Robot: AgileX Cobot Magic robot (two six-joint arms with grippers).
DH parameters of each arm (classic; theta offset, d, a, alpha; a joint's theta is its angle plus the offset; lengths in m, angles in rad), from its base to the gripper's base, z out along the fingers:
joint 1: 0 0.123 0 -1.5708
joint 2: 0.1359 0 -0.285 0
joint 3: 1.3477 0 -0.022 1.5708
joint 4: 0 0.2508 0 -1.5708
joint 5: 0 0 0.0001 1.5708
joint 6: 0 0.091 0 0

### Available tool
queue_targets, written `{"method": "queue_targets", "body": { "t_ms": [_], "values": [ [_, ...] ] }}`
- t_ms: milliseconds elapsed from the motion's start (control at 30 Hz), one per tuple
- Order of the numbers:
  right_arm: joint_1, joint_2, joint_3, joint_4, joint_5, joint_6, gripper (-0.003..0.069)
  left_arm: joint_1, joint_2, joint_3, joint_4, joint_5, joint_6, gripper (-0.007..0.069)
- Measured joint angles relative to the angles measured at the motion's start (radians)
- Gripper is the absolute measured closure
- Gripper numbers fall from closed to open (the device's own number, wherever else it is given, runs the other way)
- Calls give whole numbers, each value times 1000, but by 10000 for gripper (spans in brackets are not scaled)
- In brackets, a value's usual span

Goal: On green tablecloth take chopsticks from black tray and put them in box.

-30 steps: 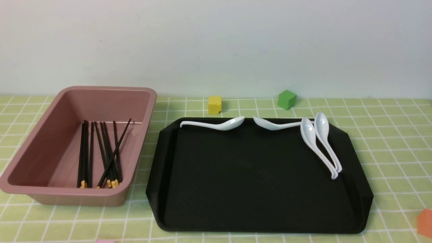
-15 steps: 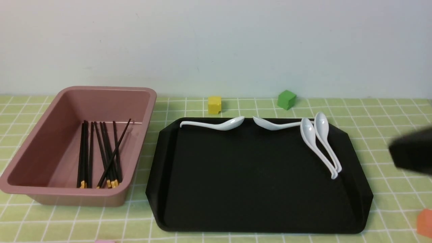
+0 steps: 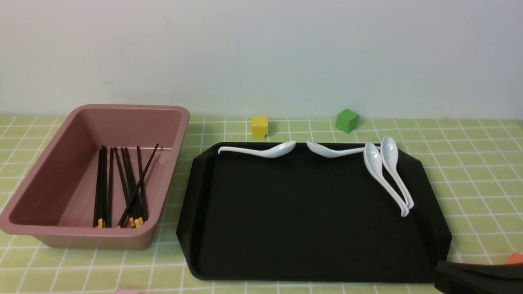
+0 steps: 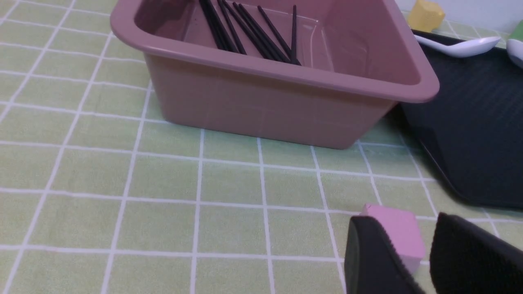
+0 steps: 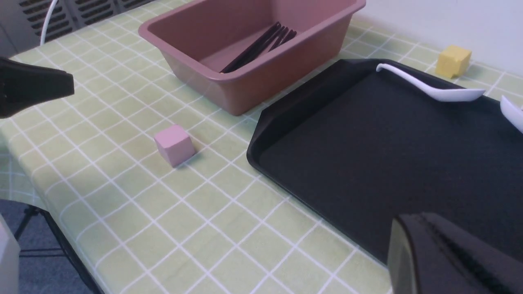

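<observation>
- And here's the right arm [image 3: 478, 277], a dark part of it showing toward the table's near right corner!
- Right gripper [image 5: 412, 216]: fingers pressed together, closed.
- Over on the left, the left gripper [image 4: 402, 217] has its fingers parted, a clear gap between the tips.

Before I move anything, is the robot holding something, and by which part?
Nothing is held: the left tool is open, the pink cube sitting clear of it on the tablecloth, and the right tool is shut, empty.
</observation>
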State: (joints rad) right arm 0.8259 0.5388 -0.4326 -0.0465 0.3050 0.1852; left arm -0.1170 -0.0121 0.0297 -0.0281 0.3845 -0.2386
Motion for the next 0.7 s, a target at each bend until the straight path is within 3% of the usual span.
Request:
{"method": "queue_targets", "body": {
  "t_ms": [700],
  "values": [
    [0, -1, 3, -5, -21, 2, 644, 0, 0, 0, 0, 0, 0, 386]
  ]
}}
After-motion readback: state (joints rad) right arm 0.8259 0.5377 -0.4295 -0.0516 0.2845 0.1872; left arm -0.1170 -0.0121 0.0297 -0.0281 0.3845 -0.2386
